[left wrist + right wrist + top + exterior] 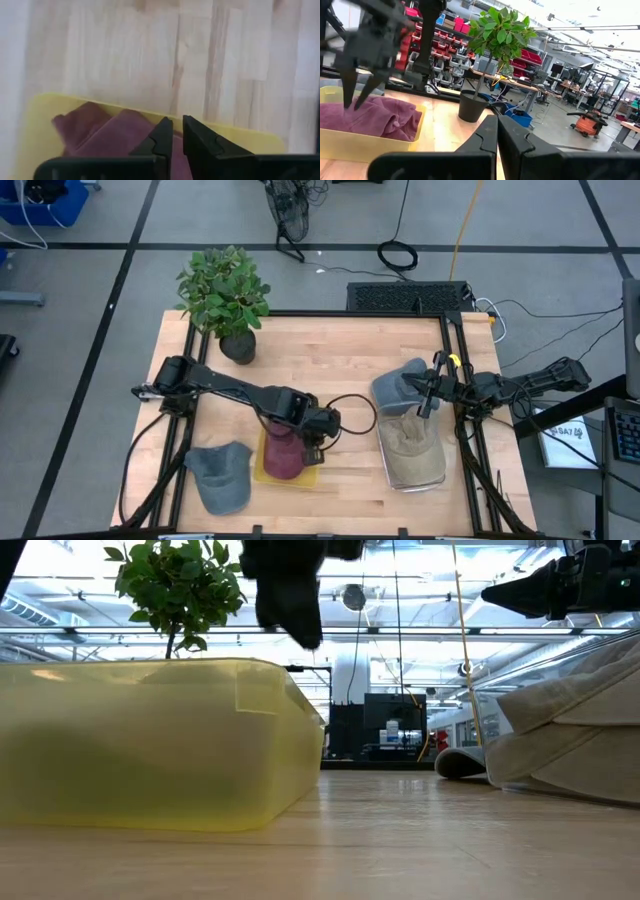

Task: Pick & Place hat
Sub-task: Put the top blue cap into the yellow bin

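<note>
The left gripper [322, 442] hangs just above the maroon hat [283, 450], which lies bunched inside the yellow tray [258, 471] directly beneath and slightly behind it; in the left wrist view its two dark fingers [162, 140] stand nearly together with only a thin slit between them and nothing clamped, their tips over the hat's [110, 137] near edge and the tray's [240, 137] yellow rim. Further to that gripper's side, toward the front corner of the tabletop [340, 350], a grey hat [220, 475] lies flat on the wood, apart from the tray. The right gripper [428, 402] is well across the tabletop from the left one, poised over a blue-grey hat, with a tan hat [412, 445] that fills a clear tray [392, 476] just in front of its fingers; its own wrist view shows the fingers [485, 137] drawn close together, holding nothing. A potted plant [225, 295] stands at the far corner behind the left arm, well clear of both grippers
</note>
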Available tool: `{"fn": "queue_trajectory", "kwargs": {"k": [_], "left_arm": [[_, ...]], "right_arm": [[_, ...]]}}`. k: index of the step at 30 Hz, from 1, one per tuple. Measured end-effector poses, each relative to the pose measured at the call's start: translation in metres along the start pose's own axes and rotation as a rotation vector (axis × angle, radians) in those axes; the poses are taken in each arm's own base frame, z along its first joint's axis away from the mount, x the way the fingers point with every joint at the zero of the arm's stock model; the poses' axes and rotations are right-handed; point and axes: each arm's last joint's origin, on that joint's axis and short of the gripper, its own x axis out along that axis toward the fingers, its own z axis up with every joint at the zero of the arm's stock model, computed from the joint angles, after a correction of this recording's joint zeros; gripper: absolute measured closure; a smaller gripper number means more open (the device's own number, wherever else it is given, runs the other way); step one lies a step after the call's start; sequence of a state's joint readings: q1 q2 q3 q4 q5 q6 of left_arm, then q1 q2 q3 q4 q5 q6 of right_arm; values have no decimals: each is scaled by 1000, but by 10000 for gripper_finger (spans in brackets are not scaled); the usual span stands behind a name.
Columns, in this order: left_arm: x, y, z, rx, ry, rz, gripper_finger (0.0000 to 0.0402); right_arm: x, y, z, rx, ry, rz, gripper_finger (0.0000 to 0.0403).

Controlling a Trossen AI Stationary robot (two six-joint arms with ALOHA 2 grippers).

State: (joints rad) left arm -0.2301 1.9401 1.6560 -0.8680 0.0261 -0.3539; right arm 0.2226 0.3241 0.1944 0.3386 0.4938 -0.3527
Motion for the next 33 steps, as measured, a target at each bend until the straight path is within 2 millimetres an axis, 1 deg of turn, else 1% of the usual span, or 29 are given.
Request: {"fn": "queue_trajectory", "kwargs": {"k": [2,4,6,8,10,12,15,17,19,21,23,25,28,31,33], "left_arm": [[-14,-3,1,32,17,35,351],[-34,-7,-1,78,-6,110,351],[-63,-10,-2,116,-102,178,350],[-95,-7,-8,119,-195,242,350],[-125,2,-19,102,-276,321,350],[-150,11,-34,77,-355,414,350],[-173,32,-68,7,-425,525,350],[-174,44,-93,-26,-458,520,350],[-166,51,-118,2,-502,466,350],[-153,51,-141,108,-542,340,350],[-142,54,-158,221,-606,239,350],[-136,59,-169,286,-719,228,350],[-125,68,-176,350,-914,244,350],[-101,75,-186,439,-1055,231,350],[-83,82,-195,479,-1092,261,350]], "right_arm": [[0,0,0,0,0,0,403],[0,0,0,5,1,1,403],[0,0,-1,13,6,2,403],[0,0,-1,15,8,2,403],[0,0,-1,15,8,3,403],[0,0,-1,14,8,3,403],[0,0,-1,14,9,3,403],[0,0,-1,10,11,4,403],[0,1,-1,4,13,5,403],[0,1,-1,4,13,5,403],[0,1,-1,8,13,5,403],[0,1,-1,9,12,5,403],[0,0,0,10,2,1,403],[0,0,1,15,-8,-3,403],[0,0,1,18,-11,-4,403]]}}
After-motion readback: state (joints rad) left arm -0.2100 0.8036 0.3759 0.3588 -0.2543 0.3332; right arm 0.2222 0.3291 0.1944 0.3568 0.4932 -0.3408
